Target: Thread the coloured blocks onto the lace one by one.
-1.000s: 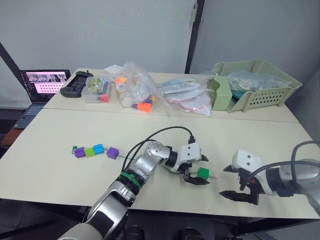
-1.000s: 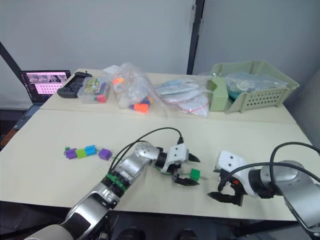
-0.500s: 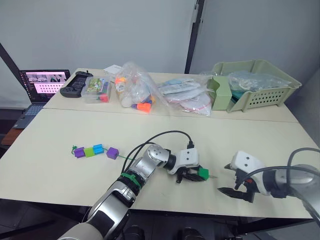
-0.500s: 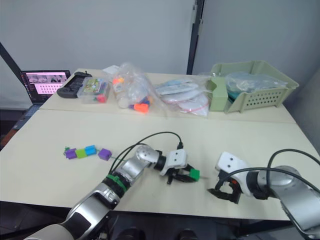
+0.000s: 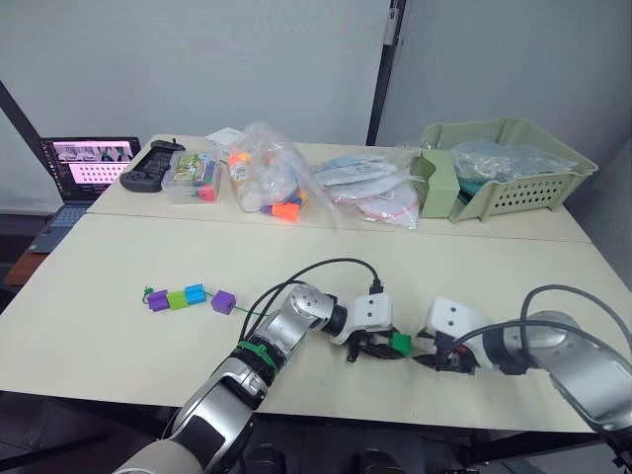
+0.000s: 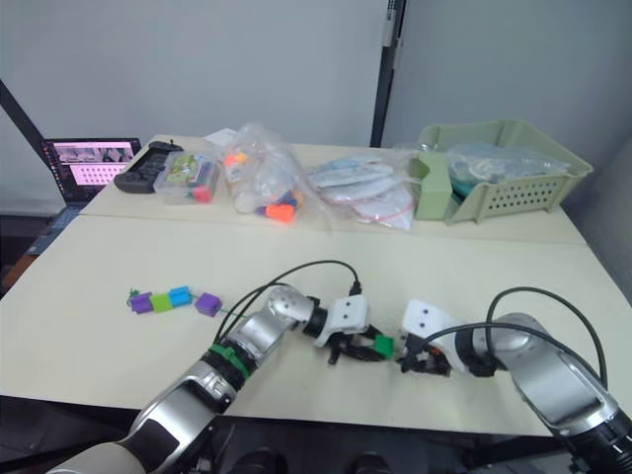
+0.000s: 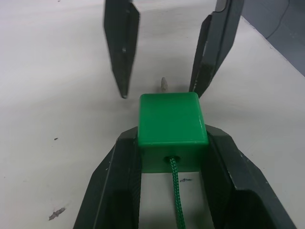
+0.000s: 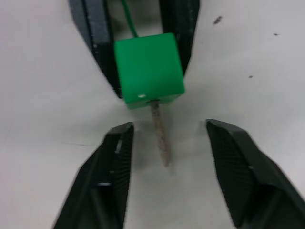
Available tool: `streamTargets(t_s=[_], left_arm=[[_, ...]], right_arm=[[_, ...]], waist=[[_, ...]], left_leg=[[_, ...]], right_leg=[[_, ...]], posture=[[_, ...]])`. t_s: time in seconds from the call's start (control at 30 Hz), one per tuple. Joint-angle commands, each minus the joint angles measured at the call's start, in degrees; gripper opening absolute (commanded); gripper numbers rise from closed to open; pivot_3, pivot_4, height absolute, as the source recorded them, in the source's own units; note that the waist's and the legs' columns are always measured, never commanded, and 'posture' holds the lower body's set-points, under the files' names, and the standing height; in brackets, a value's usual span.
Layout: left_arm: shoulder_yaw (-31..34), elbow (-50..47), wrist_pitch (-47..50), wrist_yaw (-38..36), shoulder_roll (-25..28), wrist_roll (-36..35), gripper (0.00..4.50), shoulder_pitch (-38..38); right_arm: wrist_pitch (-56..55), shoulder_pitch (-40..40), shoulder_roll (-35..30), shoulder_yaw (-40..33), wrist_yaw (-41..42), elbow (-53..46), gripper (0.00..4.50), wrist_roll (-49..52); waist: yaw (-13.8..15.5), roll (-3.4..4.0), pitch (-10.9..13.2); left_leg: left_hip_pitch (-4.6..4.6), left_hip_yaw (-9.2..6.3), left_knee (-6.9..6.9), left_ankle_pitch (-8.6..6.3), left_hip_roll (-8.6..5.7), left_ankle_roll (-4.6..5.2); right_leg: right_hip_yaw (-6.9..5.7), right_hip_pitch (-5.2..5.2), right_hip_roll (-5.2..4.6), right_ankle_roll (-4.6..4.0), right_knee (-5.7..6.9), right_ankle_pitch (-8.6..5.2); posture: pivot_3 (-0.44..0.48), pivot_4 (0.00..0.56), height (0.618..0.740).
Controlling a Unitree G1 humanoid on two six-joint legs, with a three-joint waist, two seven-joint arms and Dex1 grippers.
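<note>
Low in the centre of the left eye view, the left tool (image 5: 380, 346) is clamped on a dark green block (image 5: 400, 343), which rests on the cream counter (image 5: 118, 346). In the left wrist view its two black fingers (image 7: 114, 186) press the block's (image 7: 171, 125) opposite sides, and the green lace (image 7: 177, 202) runs into a hole in the face nearest the camera. The lace's pale stiff tip (image 8: 160, 134) pokes out of the block's far face, as the right wrist view shows.

Just to the right of the block, the right tool (image 5: 432, 358) faces the left one. Its fingers (image 8: 114, 167) stand apart, one on each side of the pale tip, neither touching it.

At the left middle of the frame, well apart from both tools, four blocks lie in a row on the counter: a purple block (image 5: 157, 300), a lime green block (image 5: 177, 298), a blue block (image 5: 195, 292) and a second purple block (image 5: 223, 301). The thin lace leads from this row towards the left arm.

Across the upper part of the frame sit an open laptop (image 5: 87, 173), a black controller (image 5: 146, 178), clear plastic bags (image 5: 265, 178) with orange pieces inside, and a pale green basket (image 5: 504, 183).
</note>
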Motion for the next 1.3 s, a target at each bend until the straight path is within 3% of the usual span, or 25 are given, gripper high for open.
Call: streamTargets(t_s=[0.03, 0.1, 0.17, 0.33, 0.53, 0.73, 0.87, 1.0, 1.13, 1.3], left_arm=[[0.2, -0.4, -1.0, -0.1, 0.2, 0.4, 1.21, -1.1], [0.3, -0.4, -1.0, -0.1, 0.3, 0.3, 1.21, -1.2], [0.7, -0.9, -0.4, -0.7, 0.5, -0.3, 1.21, -1.2], [2.4, -4.9, 1.6, -3.2, 2.8, -2.6, 1.21, -0.5], [5.4, -11.9, 5.6, -4.9, 10.4, -4.6, 1.21, 2.3], [8.8, -18.1, 8.0, -8.3, 22.7, -6.2, 1.21, 7.5], [14.9, -20.9, 8.0, -11.4, 33.4, -10.4, 1.21, 13.9], [19.0, -20.5, 6.9, -14.5, 38.3, -14.4, 1.21, 17.2], [21.7, -14.1, 2.0, -16.0, 43.2, -13.5, 1.21, 18.3], [22.6, -6.9, -1.0, -16.2, 45.0, -13.1, 1.21, 15.7]], right_arm=[[0.1, -0.7, 0.4, -0.1, 0.2, -0.5, 0.95, -0.1], [0.4, -0.8, 0.5, 0.0, 0.3, -0.4, 0.25, -0.2], [0.5, -0.9, 0.5, -0.1, 0.3, -0.2, 0.00, -0.3], [0.4, -0.9, 0.2, -0.4, 0.9, 0.5, 0.00, -0.1], [-0.1, -1.5, -0.5, -0.2, 2.8, 1.5, 0.00, 0.0], [-1.0, -3.2, -0.6, 0.5, 4.8, 2.9, 0.00, -0.3], [-1.5, -4.9, -0.1, 1.4, 5.7, 4.0, 0.00, -0.5], [-2.0, -5.8, 0.5, 2.1, 6.0, 4.7, 0.00, -0.7], [-2.5, -6.6, 1.0, 2.4, 6.7, 5.3, 0.00, -1.1], [-3.2, -7.2, 1.3, 2.6, 7.2, 6.0, 0.00, -1.5]], waist=[[0.0, 0.00, 0.0], [0.0, 0.00, 0.0], [-0.1, 0.00, 0.0], [-0.2, 0.01, 0.0], [-0.4, 0.02, 0.0], [-1.0, 0.03, 0.0], [-1.7, 0.03, 0.0], [-1.4, 0.04, 0.0], [-0.8, 0.04, 0.0], [-1.0, 0.04, 0.0]], left_leg=[[0.00, 0.00, 0.00, 0.00, 0.00, 0.00], [0.00, 0.00, 0.00, 0.00, 0.00, 0.00], [0.01, 0.00, 0.00, 0.00, 0.00, 0.00], [0.00, 0.00, 0.00, 0.00, 0.00, 0.00], [0.01, -0.01, -0.01, 0.00, 0.01, 0.00], [0.03, -0.02, -0.02, 0.00, 0.08, 0.00], [0.10, 0.01, -0.08, 0.00, 0.14, 0.00], [0.14, 0.04, -0.10, 0.00, 0.16, 0.00], [0.10, 0.10, -0.04, 0.00, 0.12, 0.00], [0.12, 0.13, -0.05, 0.00, 0.14, 0.00]], right_leg=[[0.00, 0.00, 0.00, 0.00, 0.01, 0.00], [0.00, 0.00, 0.00, 0.00, 0.01, 0.00], [0.00, 0.00, 0.00, 0.00, 0.01, 0.00], [0.00, -0.01, 0.01, 0.00, 0.03, 0.00], [0.00, -0.02, 0.01, 0.00, 0.04, 0.00], [-0.01, -0.04, 0.04, -0.01, 0.06, 0.00], [-0.01, -0.04, 0.04, -0.02, 0.08, 0.01], [-0.04, -0.04, 0.01, -0.05, 0.10, 0.00], [-0.05, -0.02, -0.05, -0.05, 0.06, 0.00], [-0.05, -0.04, -0.03, -0.05, 0.09, 0.00]], posture=[[0.000, 0.150, 0.732], [0.000, 0.150, 0.732], [0.000, 0.150, 0.732], [0.000, 0.150, 0.732], [0.000, 0.150, 0.732], [0.000, 0.150, 0.732], [0.000, 0.150, 0.732], [0.000, 0.150, 0.732], [0.000, 0.150, 0.732], [0.000, 0.150, 0.732]])
